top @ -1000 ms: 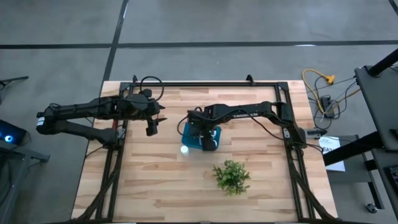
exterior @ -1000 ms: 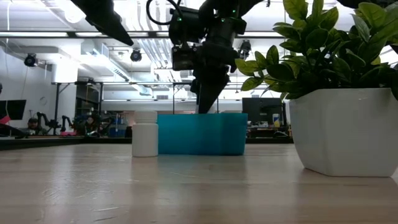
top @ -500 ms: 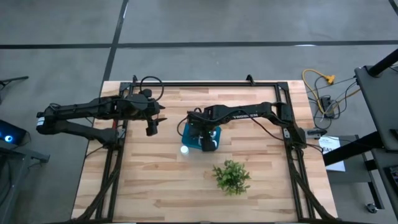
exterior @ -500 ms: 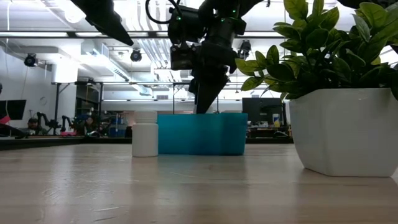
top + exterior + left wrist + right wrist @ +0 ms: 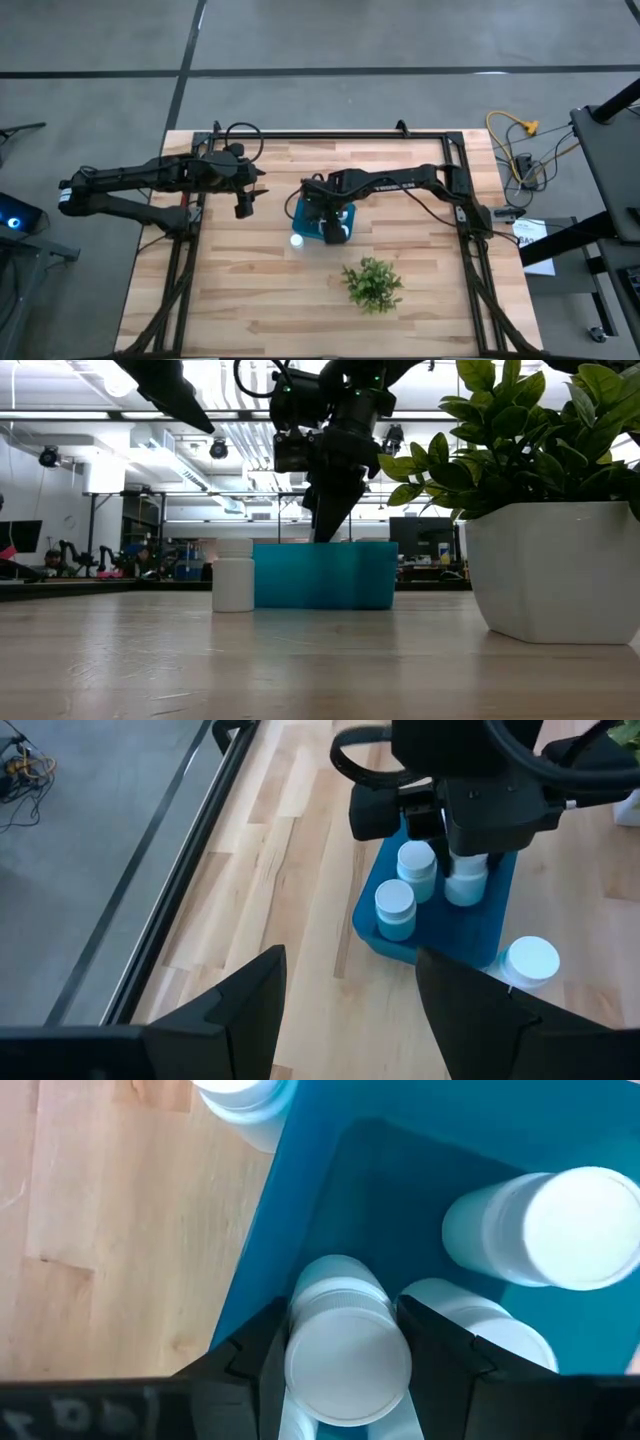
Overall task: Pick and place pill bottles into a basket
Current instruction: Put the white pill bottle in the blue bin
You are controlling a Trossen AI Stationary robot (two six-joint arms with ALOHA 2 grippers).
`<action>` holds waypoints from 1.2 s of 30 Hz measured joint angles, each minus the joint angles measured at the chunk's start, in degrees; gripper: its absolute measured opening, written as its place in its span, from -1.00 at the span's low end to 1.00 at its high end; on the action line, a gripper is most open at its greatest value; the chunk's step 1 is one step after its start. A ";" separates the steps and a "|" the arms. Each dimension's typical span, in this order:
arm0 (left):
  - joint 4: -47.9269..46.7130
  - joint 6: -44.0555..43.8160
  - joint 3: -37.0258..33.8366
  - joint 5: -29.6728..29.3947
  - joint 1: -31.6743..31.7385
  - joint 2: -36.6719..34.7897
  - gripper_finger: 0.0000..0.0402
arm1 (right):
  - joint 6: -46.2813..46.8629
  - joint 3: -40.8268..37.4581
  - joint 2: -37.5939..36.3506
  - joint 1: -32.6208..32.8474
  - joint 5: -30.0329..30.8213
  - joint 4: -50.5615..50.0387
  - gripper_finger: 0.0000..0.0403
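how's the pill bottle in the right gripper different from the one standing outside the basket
The held pill bottle sits between the right gripper's fingers over the inside of the teal basket; the outside bottle stands free on the wooden table, beside the basket's wall. The held one has other bottles close by; the outside one stands alone. Both are small, white, capped and upright.

Right pincer (image 5: 345, 1355) clamped, pointing down; left pincer (image 5: 345, 995) agape — hovering.
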 joint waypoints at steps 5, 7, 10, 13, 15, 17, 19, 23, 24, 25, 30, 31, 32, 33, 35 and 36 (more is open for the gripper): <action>-0.01 0.00 0.00 0.00 0.00 0.00 0.03 | 0.10 -0.04 1.11 0.42 -0.09 -0.20 -0.28; -0.02 0.02 0.00 0.00 0.00 0.00 0.03 | -0.11 -0.04 1.29 0.52 -0.10 -0.19 -0.28; -0.06 0.02 0.00 0.00 0.00 0.00 0.03 | -0.22 -0.04 1.29 0.54 -0.18 -0.35 -0.28; -0.31 0.02 0.00 0.00 0.00 0.00 0.03 | -0.28 -0.04 1.29 0.54 -0.52 -0.36 -0.28; -0.42 0.02 0.00 0.00 0.00 0.00 0.03 | -0.02 -0.04 1.29 0.59 -0.64 -0.36 -0.28; -0.41 0.00 0.00 0.00 0.00 0.00 0.03 | 0.27 -0.04 1.29 0.73 -0.64 -0.34 -0.26; -0.39 0.00 0.00 0.00 0.00 0.00 0.03 | 0.37 -0.04 1.29 0.93 -0.66 -0.33 -0.15; -0.39 0.01 0.00 0.00 0.00 0.00 0.03 | 0.76 -0.04 1.31 1.05 -0.63 -0.34 0.10; -0.39 0.00 0.00 0.00 0.00 0.00 0.03 | 0.79 -0.04 1.31 1.07 -0.64 -0.34 0.14; -0.39 0.02 0.00 0.00 0.00 0.00 0.03 | 0.80 -0.04 1.31 1.09 -0.62 -0.31 0.16; -0.39 0.00 0.00 0.00 0.00 0.00 0.03 | 0.79 -0.04 1.31 1.20 -0.62 -0.16 0.20; -0.37 0.00 0.00 0.00 0.00 0.00 0.03 | 0.79 -0.04 1.31 1.20 -0.62 -0.14 0.20; -0.37 0.00 0.00 0.00 0.00 0.00 0.03 | 0.79 -0.04 1.31 1.20 -0.62 -0.12 0.19; -0.37 0.00 0.00 0.00 0.00 0.00 0.03 | 0.79 -0.04 1.31 1.19 -0.62 -0.11 0.18; -0.37 0.00 0.00 0.00 0.00 0.00 0.03 | 0.79 -0.04 1.29 1.18 -0.62 -0.05 0.16; -0.37 0.00 0.00 0.00 0.00 -0.01 0.03 | 0.79 -0.04 1.27 1.20 -0.62 -0.05 0.15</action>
